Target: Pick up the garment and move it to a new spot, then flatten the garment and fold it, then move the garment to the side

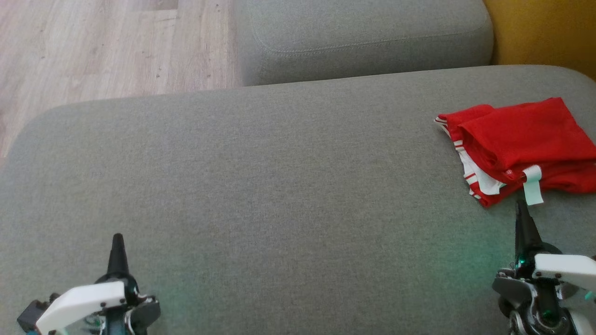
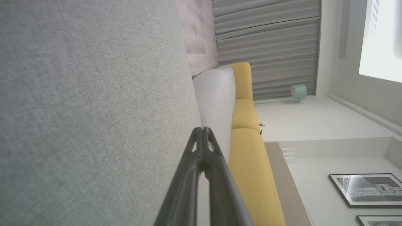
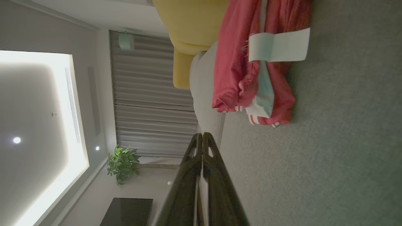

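Red garment (image 1: 521, 144) just ahead of right pincer (image 1: 521, 207); left pincer (image 1: 117, 238) well aside; both closed together.
Risks snagging white label (image 1: 532, 186) near tip, dragging folds open.

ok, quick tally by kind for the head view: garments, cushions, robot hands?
red garment: 1
grey cushions, the near one and the far one: 2
robot hands, both shut and holding nothing, left hand and right hand: 2
Total: 5
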